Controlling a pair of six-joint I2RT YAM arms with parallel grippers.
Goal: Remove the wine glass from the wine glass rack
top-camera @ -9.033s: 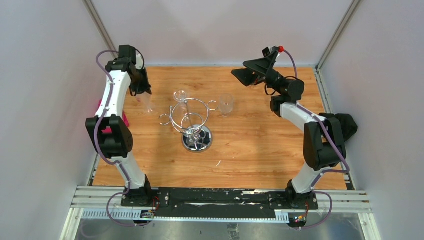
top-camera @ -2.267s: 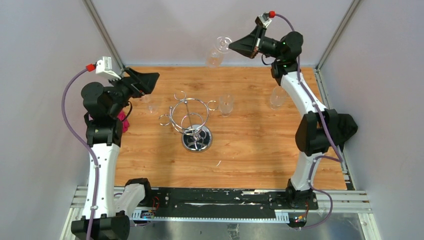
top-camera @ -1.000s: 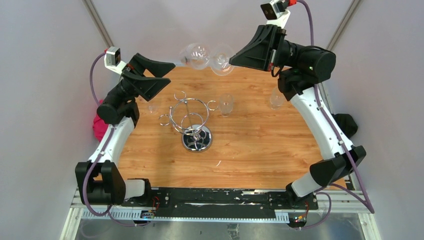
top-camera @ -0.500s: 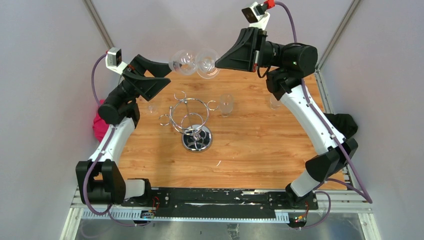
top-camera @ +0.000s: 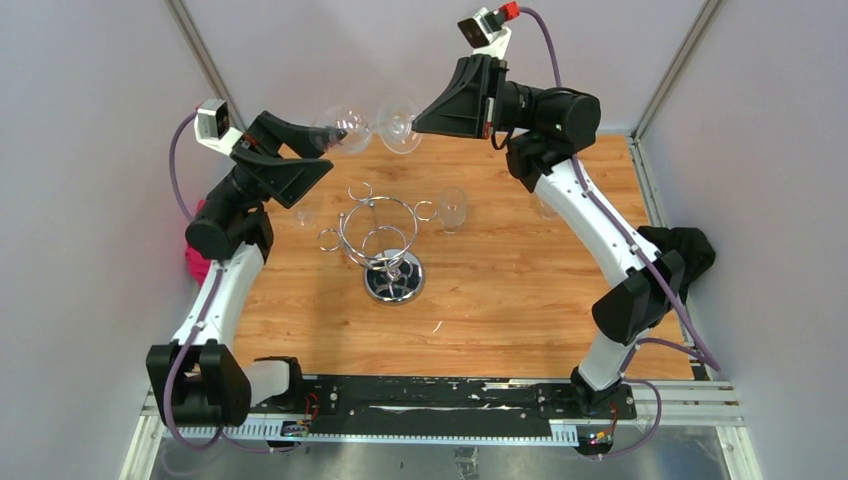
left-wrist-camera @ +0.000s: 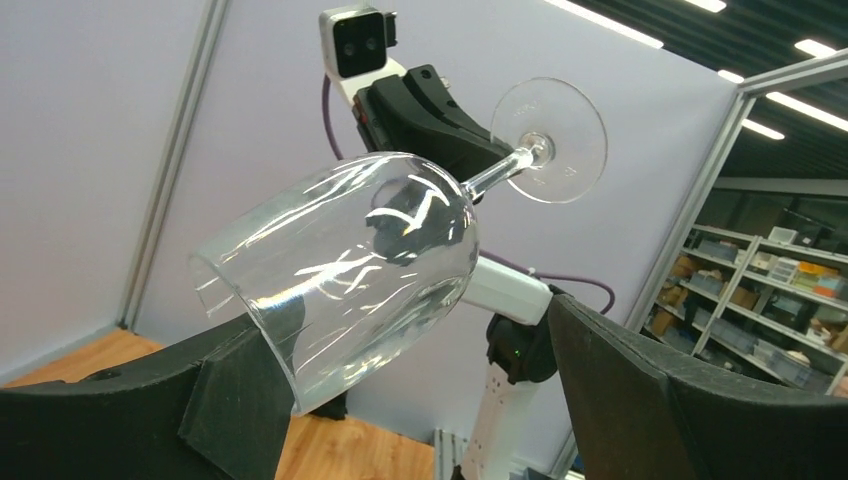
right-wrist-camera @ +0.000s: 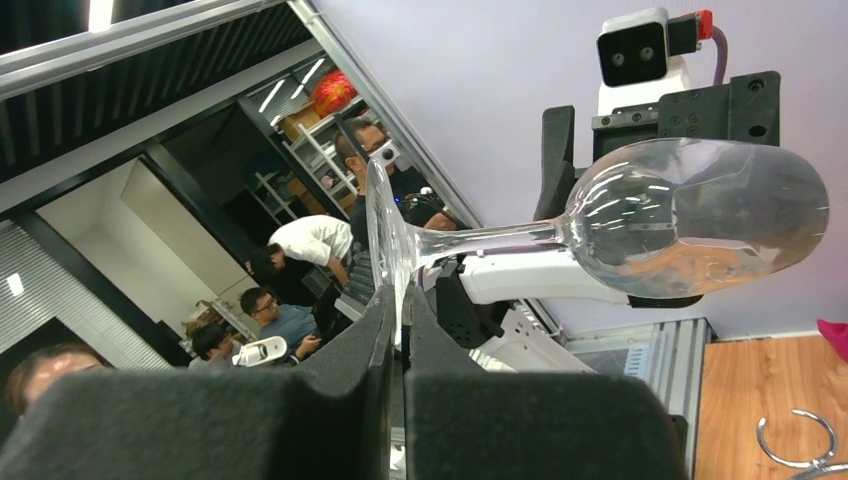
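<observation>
The right pincer point(top-camera: 420, 122) is closed on the round foot of the wine glass point(top-camera: 345, 128), the thin disc clamped edge-on between its two fingers, as the right wrist view shows point(right-wrist-camera: 398, 300). The wine glass point(right-wrist-camera: 690, 215) is off the wine glass rack point(top-camera: 380, 235) and held in the air above the far edge of the counter point(top-camera: 500, 300), left of its middle. It lies roughly on its side, with the stem running level from the foot and the bowl pointing toward the left arm. The left pincer point(top-camera: 328, 150) is spread wide, one finger reaching into the bowl's open mouth and the other outside it. In the left wrist view the bowl point(left-wrist-camera: 370, 260) has its open rim low around the left-hand one of the two black fingers. It may be resting against that finger, but the overlap is too unclear to say they touch. The rack stands upright on its mirrored base a little left of the counter's middle, and one of its chrome loops point(right-wrist-camera: 795, 440) shows at the bottom of the right wrist view. A clear tumbler point(top-camera: 452, 208) stands just beside the rack, toward the far edge.
</observation>
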